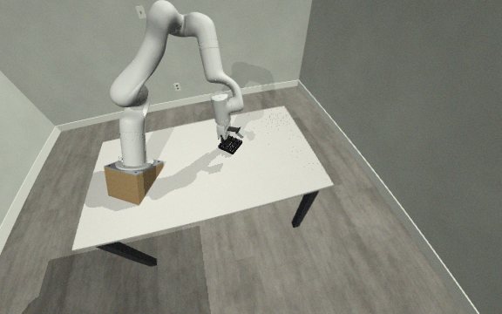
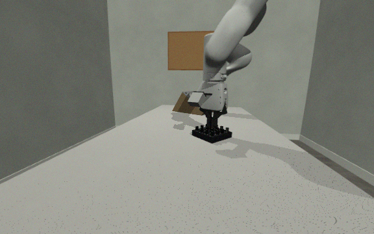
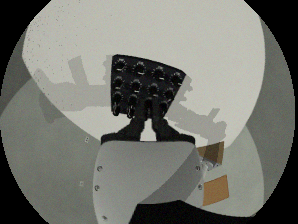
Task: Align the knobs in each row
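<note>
1. Exterior view, closest: pale bench [image 1: 190, 201] [image 2: 141, 156] [image 3: 215, 50], near end speckled with small dark marks, shadows across the top.
2. Black knob box [image 1: 234, 148] [image 2: 211, 138] [image 3: 127, 75] sits flat on the bench, one corner toward the exterior camera. Knobs stand up from its top in rows. Knob names and which mark each line points at: too small to tell. Socket side: cannot tell.
3. Tool [image 1: 224, 139] [image 2: 211, 127] [image 3: 148, 105] points down at the box, black fingertips low among the knobs, at the box edge nearest the tool body in the wrist view. Fingers close together, nearly shut; cannot tell whether a knob is gripped.
4. Small boxy part [image 2: 196, 98] sticks out sideways from the tool body.
5. White arm [image 1: 209, 57] [image 2: 226, 36] arches up and over to its base.
6. Brown block [image 1: 122, 185] [image 2: 187, 105] [image 3: 217, 151] under the arm's base, well apart from the box.
7. Farthest: orange-brown board [image 2: 185, 50] [image 3: 216, 190] on the grey wall [image 2: 141, 81], partly behind the arm.
</note>
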